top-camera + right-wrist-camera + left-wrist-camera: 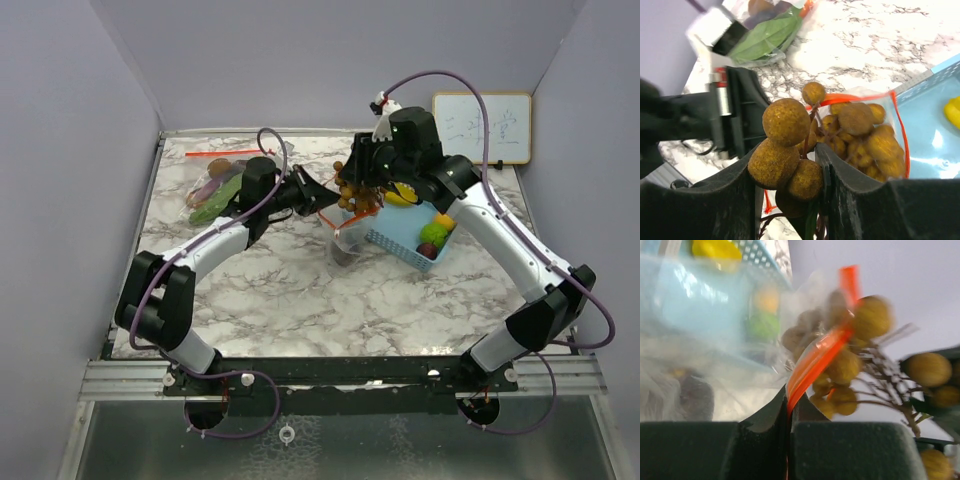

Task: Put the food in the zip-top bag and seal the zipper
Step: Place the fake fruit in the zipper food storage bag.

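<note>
Marble-patterned tabletop (300, 290) inside plain lilac walls, with a blue mesh basket (395, 243) right of centre.

Just left of the basket, touching its near corner, sits a clear zip-top bag (345, 235). The left hand (789, 427) is pressed together on the bag's orange zipper strip (815, 360), lifting one side of the mouth. Above the bag, the right hand (787, 155) pinches the top of a brown grape bunch (785, 122). The lower grapes hang at the mouth; whether they are past the rim is unclear from the blurred wrist view.

Risks, as a judgement: only one edge of the mouth is held, so the loose side could fold in and the bunch could settle on the rim or tip into the basket. The stiff stems could also catch the zipper and drag it out of the left hand's pinch.

Counts:
- two hands
- two bags, the second bag (215, 190) lying far left of the basket with a green leafy vegetable (222, 195) inside
- one grape bunch
- four fruits in the basket: yellow fruit (400, 196), orange fruit (444, 220), lime-green fruit (433, 235), purple fruit (427, 249)
- one whiteboard (482, 128) behind the basket
</note>
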`<action>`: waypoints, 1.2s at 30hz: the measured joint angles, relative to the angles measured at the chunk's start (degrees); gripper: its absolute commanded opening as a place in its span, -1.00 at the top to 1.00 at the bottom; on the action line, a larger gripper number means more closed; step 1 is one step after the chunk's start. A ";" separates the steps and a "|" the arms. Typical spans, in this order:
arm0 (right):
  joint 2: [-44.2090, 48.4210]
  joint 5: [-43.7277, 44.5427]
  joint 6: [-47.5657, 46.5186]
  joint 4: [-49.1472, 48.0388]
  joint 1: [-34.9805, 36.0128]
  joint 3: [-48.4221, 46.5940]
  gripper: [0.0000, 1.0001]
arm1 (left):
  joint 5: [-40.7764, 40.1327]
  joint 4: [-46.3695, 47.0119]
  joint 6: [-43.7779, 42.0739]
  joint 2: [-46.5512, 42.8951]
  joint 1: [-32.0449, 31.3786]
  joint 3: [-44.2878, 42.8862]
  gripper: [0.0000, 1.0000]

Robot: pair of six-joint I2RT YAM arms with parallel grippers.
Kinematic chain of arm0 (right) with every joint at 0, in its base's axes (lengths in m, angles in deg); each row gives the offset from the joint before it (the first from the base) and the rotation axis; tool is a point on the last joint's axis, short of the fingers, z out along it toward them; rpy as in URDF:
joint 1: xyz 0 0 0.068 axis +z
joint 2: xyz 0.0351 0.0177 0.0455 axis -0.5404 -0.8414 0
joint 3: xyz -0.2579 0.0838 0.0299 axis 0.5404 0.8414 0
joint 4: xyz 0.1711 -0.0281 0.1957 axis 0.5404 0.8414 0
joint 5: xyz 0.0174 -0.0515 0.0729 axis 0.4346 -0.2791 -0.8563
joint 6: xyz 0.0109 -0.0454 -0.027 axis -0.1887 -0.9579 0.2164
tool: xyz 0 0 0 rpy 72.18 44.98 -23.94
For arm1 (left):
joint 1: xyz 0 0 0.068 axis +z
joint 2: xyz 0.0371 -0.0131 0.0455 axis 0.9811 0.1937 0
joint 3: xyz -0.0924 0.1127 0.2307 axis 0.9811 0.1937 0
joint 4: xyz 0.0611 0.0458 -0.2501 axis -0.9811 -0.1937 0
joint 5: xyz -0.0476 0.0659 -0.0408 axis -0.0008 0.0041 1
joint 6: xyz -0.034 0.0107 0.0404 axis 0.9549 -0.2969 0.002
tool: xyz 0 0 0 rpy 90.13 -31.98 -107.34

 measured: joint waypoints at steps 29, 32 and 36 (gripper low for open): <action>-0.81 2.54 -6.03 3.34 0.13 8.87 -0.99 | 4.02 1.14 7.45 5.68 1.11 4.33 1.00; 1.16 3.98 -6.12 3.39 -0.46 8.04 -1.00 | 4.04 1.64 7.91 5.68 1.33 5.81 1.00; 3.56 6.05 -5.90 3.58 -1.73 8.33 -0.87 | 4.07 3.50 9.18 5.68 1.62 7.34 1.00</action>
